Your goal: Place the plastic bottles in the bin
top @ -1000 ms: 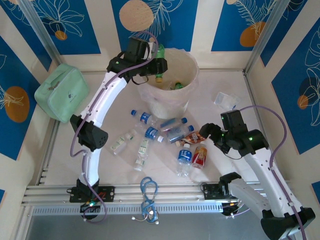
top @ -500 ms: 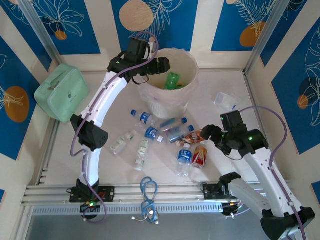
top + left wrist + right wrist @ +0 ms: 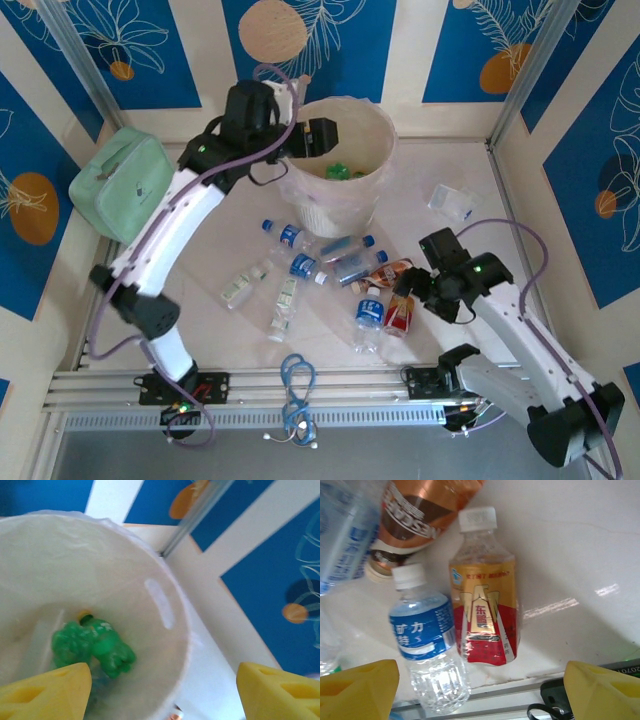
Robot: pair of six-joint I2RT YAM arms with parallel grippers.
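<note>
The bin (image 3: pixel 386 150), round and cream with a clear liner, stands at the back centre. Green plastic bottles (image 3: pixel 340 170) lie at its bottom (image 3: pixel 95 647). My left gripper (image 3: pixel 320 138) hangs open and empty over the bin's left rim (image 3: pixel 162 695). Several more plastic bottles lie in front of the bin, among them blue-labelled ones (image 3: pixel 290 236). My right gripper (image 3: pixel 402 290) is open above a red-and-gold labelled bottle (image 3: pixel 482 615), which lies beside a blue-labelled bottle (image 3: pixel 427 645). That gripper (image 3: pixel 480 692) holds nothing. An orange-brown labelled bottle (image 3: pixel 415 515) lies just beyond them.
A mint-green pouch (image 3: pixel 125 185) leans at the left wall. A coiled blue cable (image 3: pixel 297 385) lies on the aluminium rail (image 3: pixel 110 385) at the near edge. A crumpled clear piece of plastic (image 3: pixel 452 202) sits at the right. Patterned walls close in the table on three sides.
The left gripper opened and its green bottle dropped into the bin; that arm then rose a little. The right gripper moved down over the red-labelled bottle.
</note>
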